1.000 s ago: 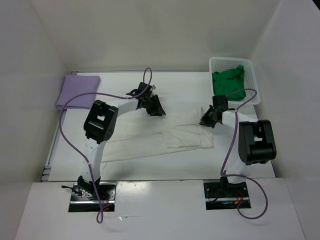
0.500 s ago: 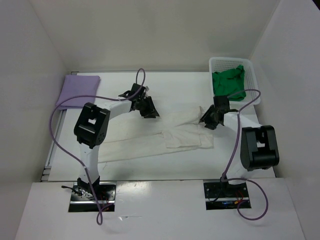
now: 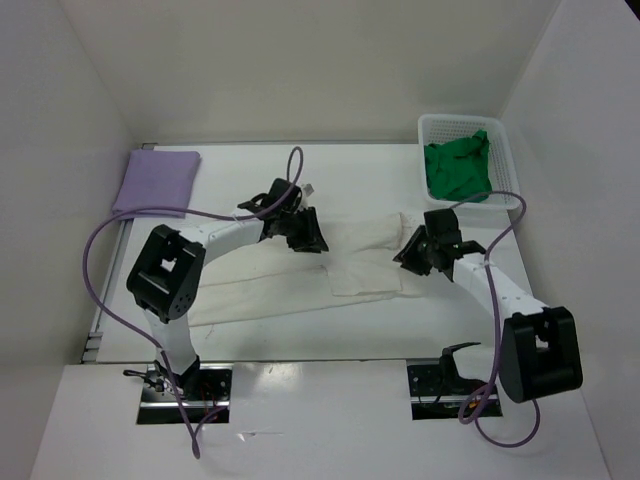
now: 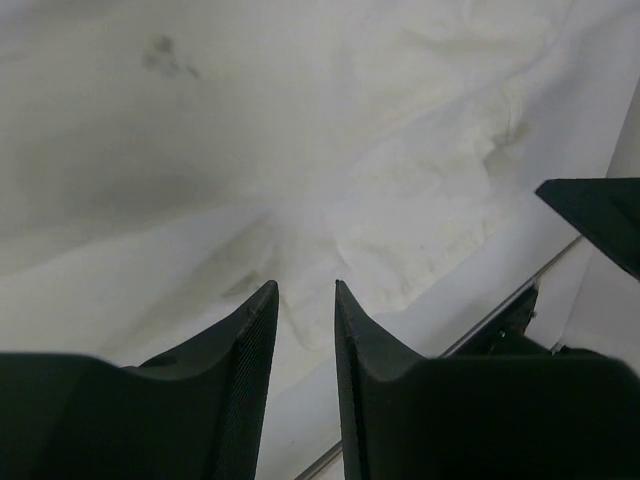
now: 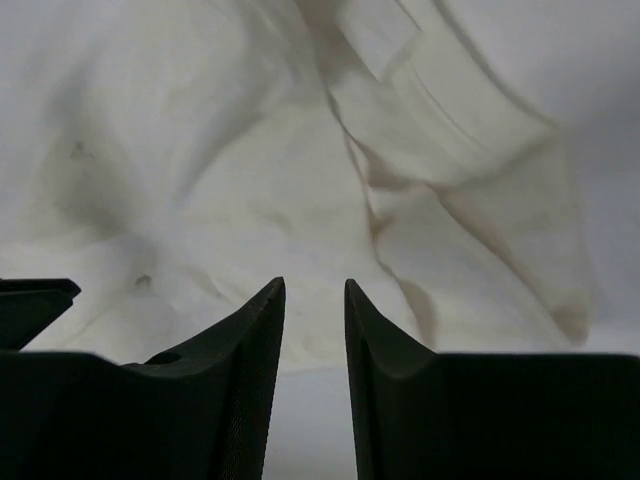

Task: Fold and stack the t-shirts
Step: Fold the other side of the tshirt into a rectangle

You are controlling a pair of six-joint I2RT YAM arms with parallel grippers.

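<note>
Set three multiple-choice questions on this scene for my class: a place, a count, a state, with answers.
1. Where is the green t-shirt? A in the white basket; B on a chair; C on a shelf.
2. How many t-shirts are in view? A two; B three; C five.
3. How does the lavender t-shirt lie? A crumpled; B folded flat; C spread open.
Answers: 1 A, green cloth fills the basket. 2 B, green, lavender and the off-white t-shirt. 3 B, it is a neat rectangle at the far left corner.

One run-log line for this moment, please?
white shirt: mid-table | left claw, right claw: over it, grip unclear | purple shirt: folded | green shirt: in basket
</note>
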